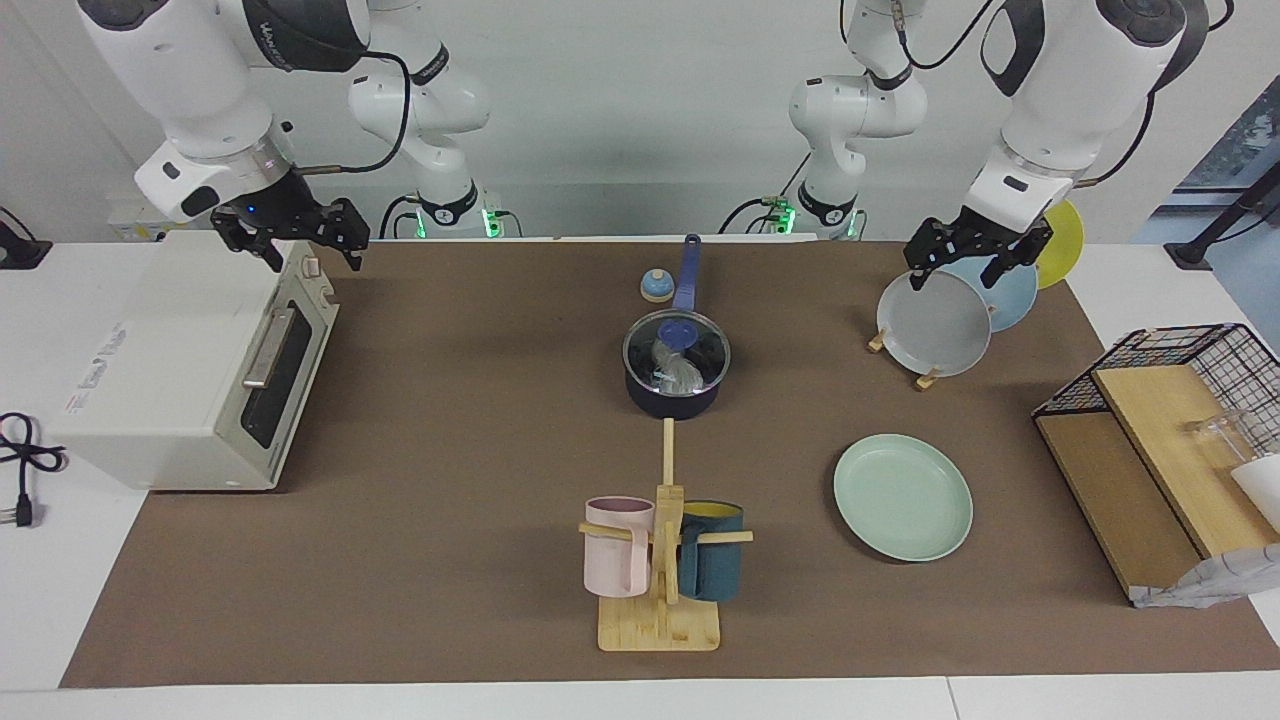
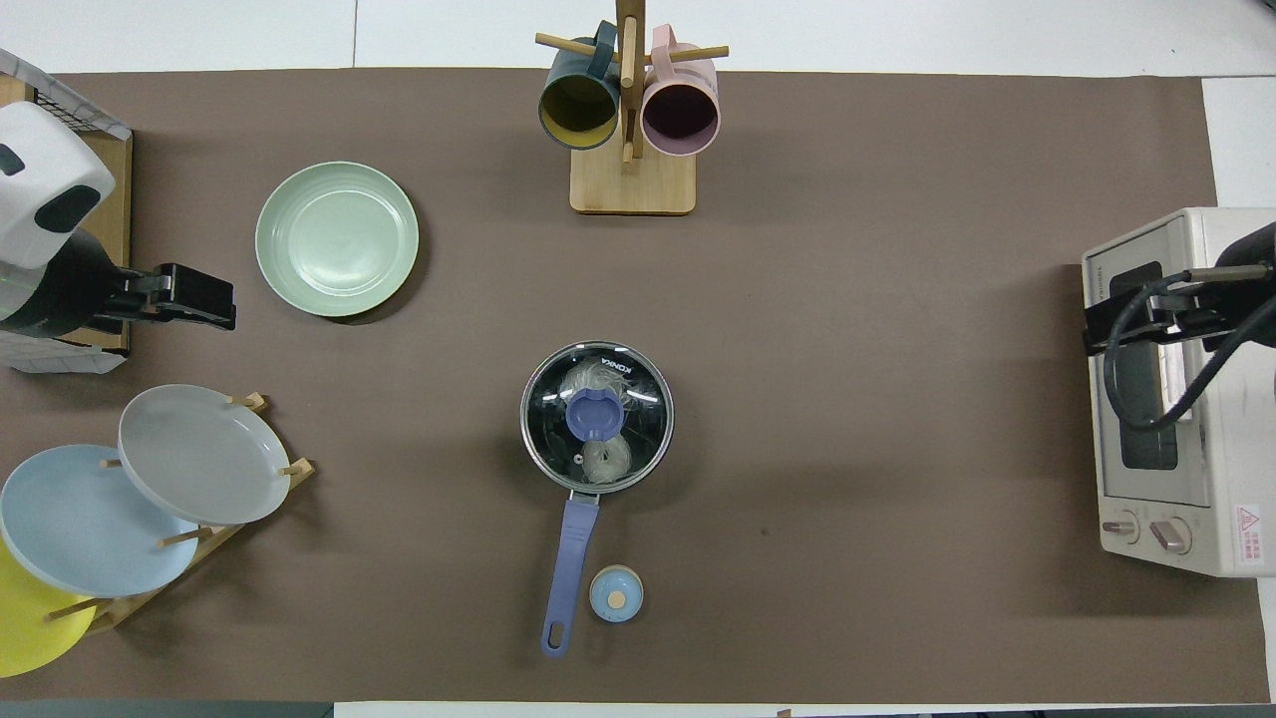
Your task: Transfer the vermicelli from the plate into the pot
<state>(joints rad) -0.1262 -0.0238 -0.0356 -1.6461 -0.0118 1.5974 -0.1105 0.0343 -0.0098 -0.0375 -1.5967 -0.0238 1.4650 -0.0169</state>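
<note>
Fingers point(image 1: 970, 262) spread; vermicelli point(image 1: 676, 372) in pot point(image 1: 673, 398).

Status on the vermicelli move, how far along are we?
Looks done: the vermicelli sits in the pot under its glass lid, and the mint-green plate is bare. Nothing in hand: the left gripper hangs open over the plate rack, the right gripper open over the toaster oven. Nothing visibly left.
</note>
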